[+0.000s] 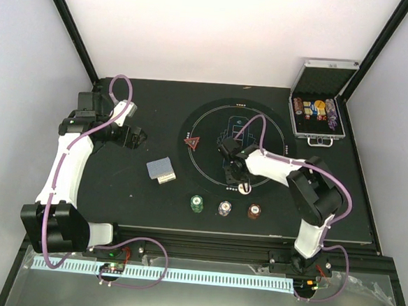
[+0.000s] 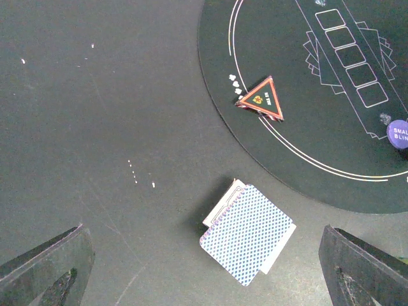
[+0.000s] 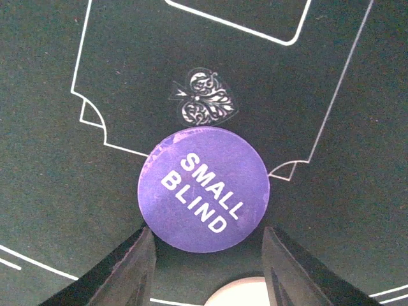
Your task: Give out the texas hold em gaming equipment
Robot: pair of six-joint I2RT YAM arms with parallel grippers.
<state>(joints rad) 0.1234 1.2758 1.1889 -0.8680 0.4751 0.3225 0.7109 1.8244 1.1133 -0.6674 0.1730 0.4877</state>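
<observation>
Right tool point(image 3: 205, 237), jaws apart, straddles the small-blind button point(image 3: 203, 189), likely seating it on the mat point(image 3: 51, 191); left tool point(image 1: 136, 136) hovers spread near the card deck point(image 2: 247, 234).

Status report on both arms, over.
Left gripper open, empty, cards ahead. Right gripper straddles purple disc, grip unclear. White button close beside it.

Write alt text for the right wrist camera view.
A purple disc marked SMALL BLIND lies on the dark printed mat, its near edge between the parted fingers of the right gripper. A spade emblem sits beyond it.
</observation>
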